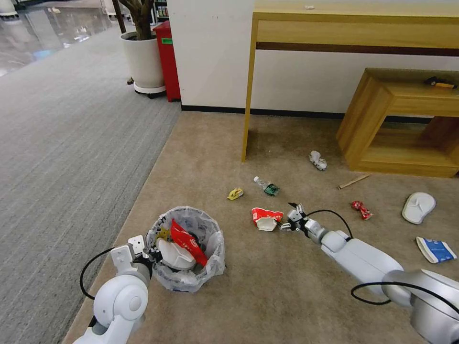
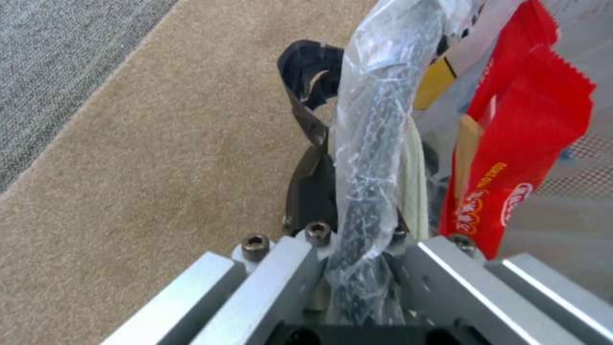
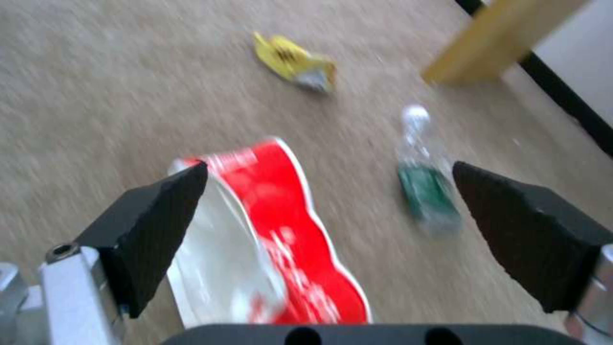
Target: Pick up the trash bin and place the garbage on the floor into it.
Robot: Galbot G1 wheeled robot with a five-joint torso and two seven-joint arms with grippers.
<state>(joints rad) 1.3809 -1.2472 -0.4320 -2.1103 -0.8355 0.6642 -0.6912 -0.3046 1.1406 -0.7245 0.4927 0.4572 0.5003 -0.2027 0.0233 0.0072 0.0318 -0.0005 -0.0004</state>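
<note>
Your left gripper [image 1: 149, 252] is clamped on the rim of the trash bin [image 1: 210, 258] — in the left wrist view the bag-wrapped rim [image 2: 370, 158] runs straight between the closed fingers [image 2: 281, 282]. A red wrapper [image 1: 187, 242] and a white slipper [image 1: 174, 255] sit inside the bin, just beyond those fingers.

Your right gripper [image 1: 290, 219] is spread wide well above the floor [image 1: 267, 286]. The crushed cup [image 3: 268, 239] lies on the floor ahead of its fingertips [image 3: 153, 230], nearer one pad and not gripped. The small bottle [image 3: 425, 182] lies nearer the other pad, and a yellow wrapper [image 3: 294, 60] lies farther out past the fingertips.
</note>
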